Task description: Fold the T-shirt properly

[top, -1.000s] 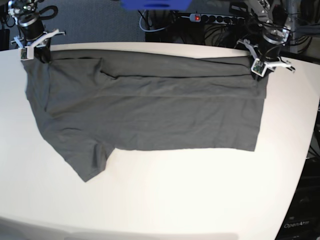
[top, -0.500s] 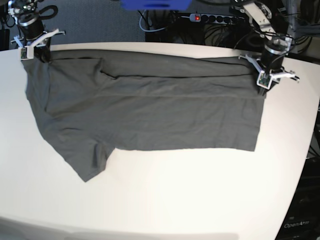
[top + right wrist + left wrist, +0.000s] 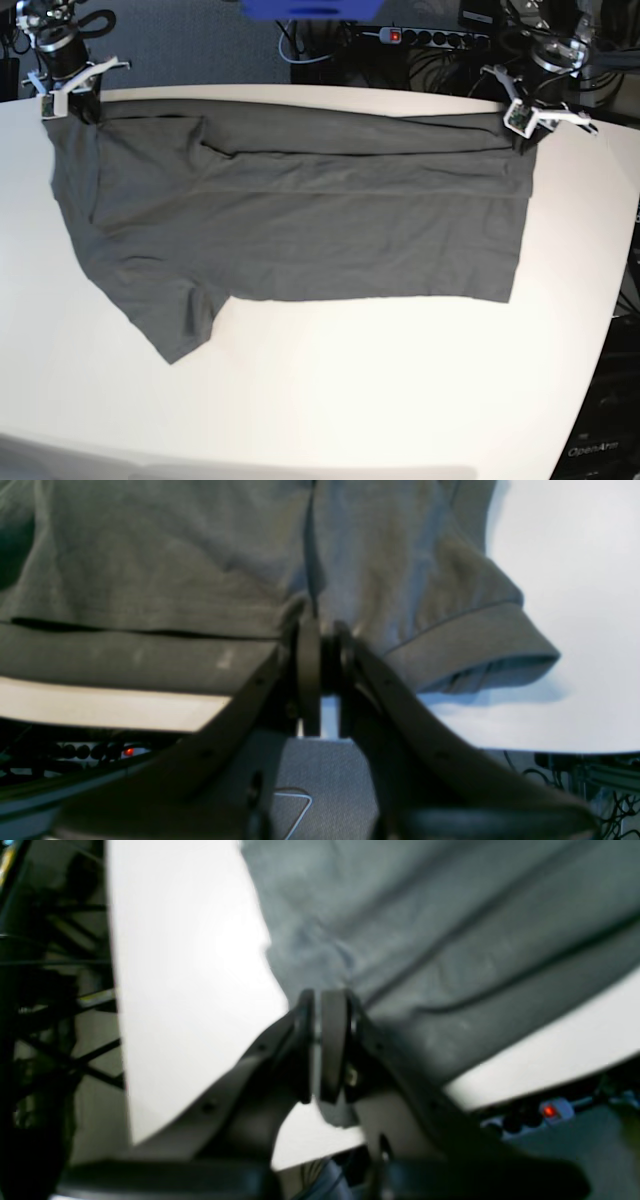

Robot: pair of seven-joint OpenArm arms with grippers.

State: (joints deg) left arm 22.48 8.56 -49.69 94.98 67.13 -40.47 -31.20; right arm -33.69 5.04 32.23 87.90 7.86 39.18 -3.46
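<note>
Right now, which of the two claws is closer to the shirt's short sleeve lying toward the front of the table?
The right gripper. It pinches the T-shirt at the far corner on the same end as that sleeve. The left gripper clamps the opposite far corner, at the hem end.

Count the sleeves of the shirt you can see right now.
1. A short sleeve of the plain dark grey T-shirt sticks out at the near left in the base view. The other is not visible, perhaps folded under at the far edge.

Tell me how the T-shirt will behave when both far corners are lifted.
The T-shirt looks thin and creased, so it will likely sag between the left claw and right claw. Its loose sleeve would probably dangle.
</note>
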